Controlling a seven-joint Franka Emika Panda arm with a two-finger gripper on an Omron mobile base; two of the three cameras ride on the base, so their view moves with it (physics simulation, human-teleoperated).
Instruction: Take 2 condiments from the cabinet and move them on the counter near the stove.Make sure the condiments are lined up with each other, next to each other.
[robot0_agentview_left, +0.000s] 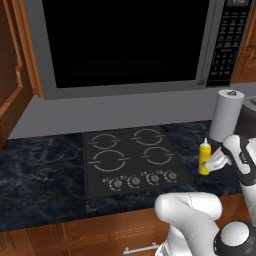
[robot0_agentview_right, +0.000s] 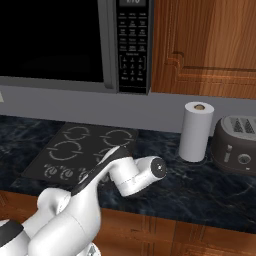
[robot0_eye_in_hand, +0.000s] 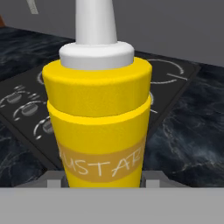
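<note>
A yellow squeeze bottle with a white pointed nozzle stands upright on the dark marbled counter, just right of the black stove. My gripper reaches it from the right and is shut on its lower body. In the hand view the yellow bottle sits close between the two fingertips, its "MUSTARD" label facing the camera and the stove behind it. A reddish-brown wall cabinet hangs to the right of the microwave with its door closed.
A white paper towel roll stands close behind the bottle by the wall, with a toaster to its right. The microwave hangs low over the stove. My own arm crosses the counter's front edge.
</note>
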